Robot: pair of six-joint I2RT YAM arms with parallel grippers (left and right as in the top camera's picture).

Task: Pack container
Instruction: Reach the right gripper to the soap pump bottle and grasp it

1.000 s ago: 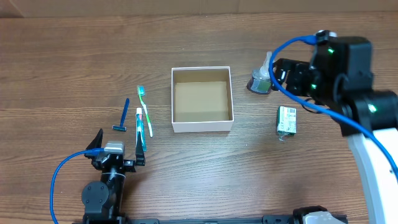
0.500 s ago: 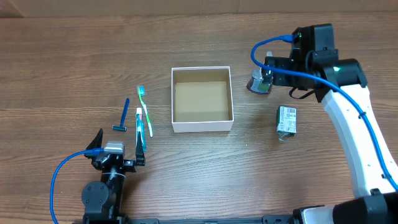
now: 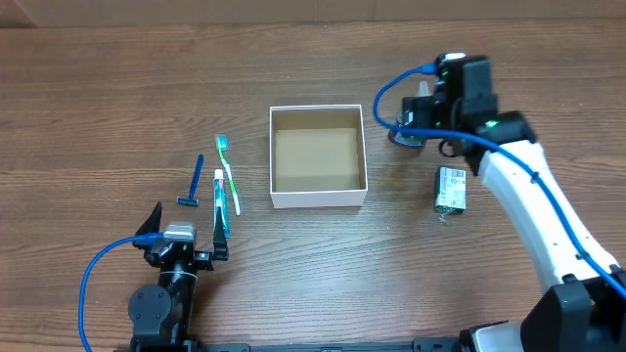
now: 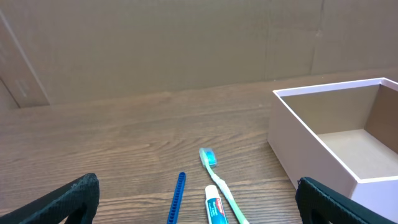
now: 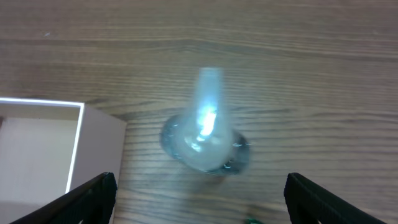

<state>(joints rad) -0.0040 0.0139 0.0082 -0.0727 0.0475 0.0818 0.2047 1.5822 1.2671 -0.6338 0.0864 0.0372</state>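
Observation:
The container [image 3: 278, 156], a square white box with a brown floor, stands mid-table and holds nothing. It also shows in the left wrist view [image 4: 311, 140] and the right wrist view [image 5: 102, 140]. My right gripper [image 3: 424, 119] is open above a small clear bottle [image 3: 406, 135], which stands just right of the box. In the right wrist view the bottle [image 5: 205, 137] lies just ahead of the spread gripper [image 5: 202, 202]. My left gripper [image 3: 186, 233] is open and empty near the front left. A toothbrush [image 3: 228, 168], a toothpaste tube [image 3: 220, 196] and a blue razor [image 3: 194, 183] lie ahead of it.
A green packet [image 3: 451, 189] lies on the wood right of the box, below the right arm. In the left wrist view the toothbrush [image 4: 214, 171], toothpaste [image 4: 216, 208] and razor [image 4: 176, 199] lie between the fingers' line and the box. A cardboard wall runs along the back.
My right arm has swung left and down, bringing the open gripper over the clear bottle. The left arm and the objects have not moved.

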